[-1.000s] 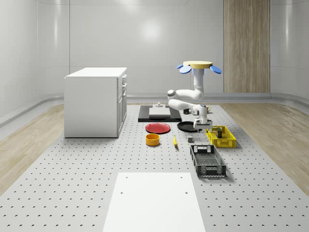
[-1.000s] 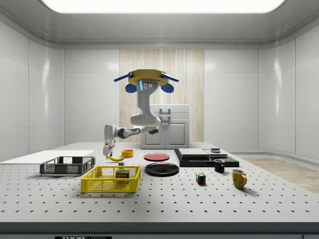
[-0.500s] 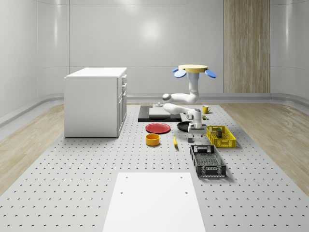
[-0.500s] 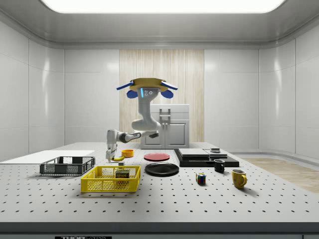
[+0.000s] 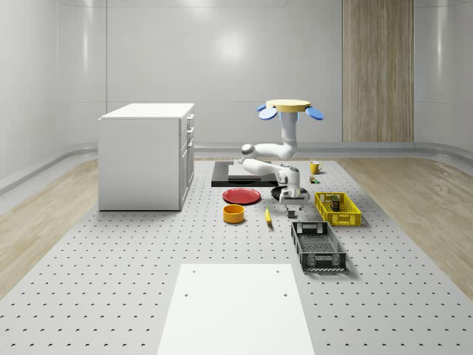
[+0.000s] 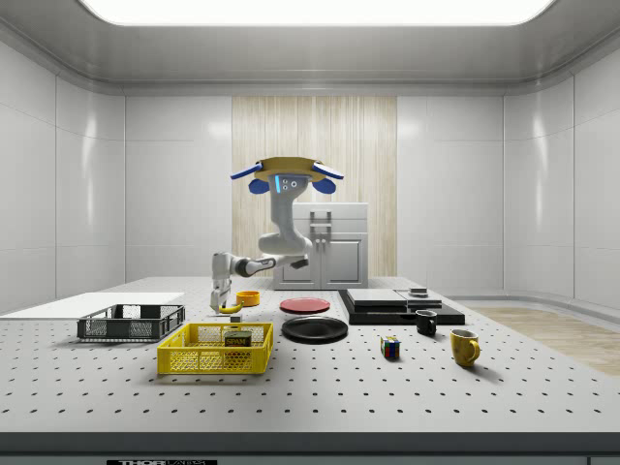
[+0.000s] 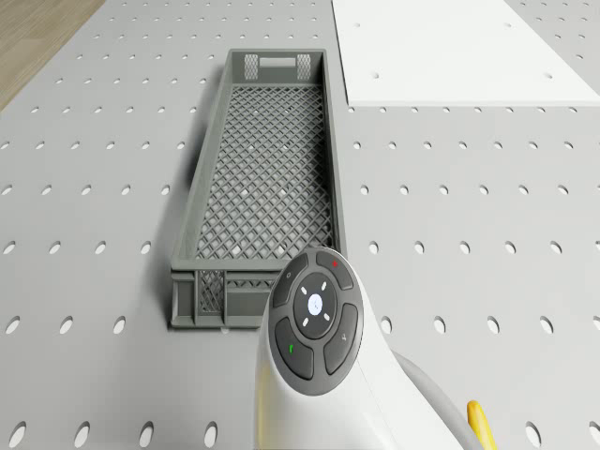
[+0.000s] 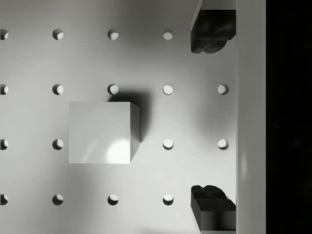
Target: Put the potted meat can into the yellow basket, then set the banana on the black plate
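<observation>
Black fingertips frame my wrist view: my gripper is spread wide and holds nothing, pointing straight down over the perforated grey tabletop. Directly beneath it, off to one side of the open fingers, sits a small pale cube. In the whole-scene view the gripper hangs low, with the banana lying on the tabletop just beside it toward that view's left, untouched. The black plate lies near the gripper on the far side. The yellow basket sits close by toward that view's right, and the potted meat can already stands inside it. A dark grey crate lies just beyond the gripper in the drone view. My drone hovers well above, over the plate area, arm bent down.
</observation>
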